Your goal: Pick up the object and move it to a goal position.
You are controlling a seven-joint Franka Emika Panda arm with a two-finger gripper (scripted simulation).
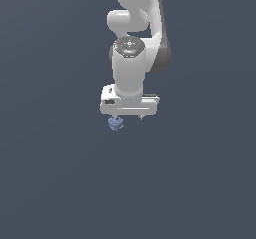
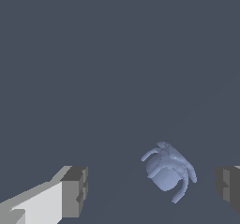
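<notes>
The object is a small blue-grey crab-like lump with thin curved legs. In the exterior view it (image 1: 115, 124) shows just under the white hand, toward the exterior view's left end of it. In the wrist view it (image 2: 168, 170) lies on the dark floor between the two fingers, closer to one finger (image 2: 228, 186) than to the other (image 2: 75, 190). The gripper (image 2: 152, 190) is open, its jaws wide apart, touching nothing. In the exterior view the gripper (image 1: 128, 116) points straight down and its fingertips are mostly hidden under the hand.
The white arm (image 1: 131, 48) stands upright above the hand. The floor (image 1: 50, 183) is a flat dark grey-blue surface with no other objects in view.
</notes>
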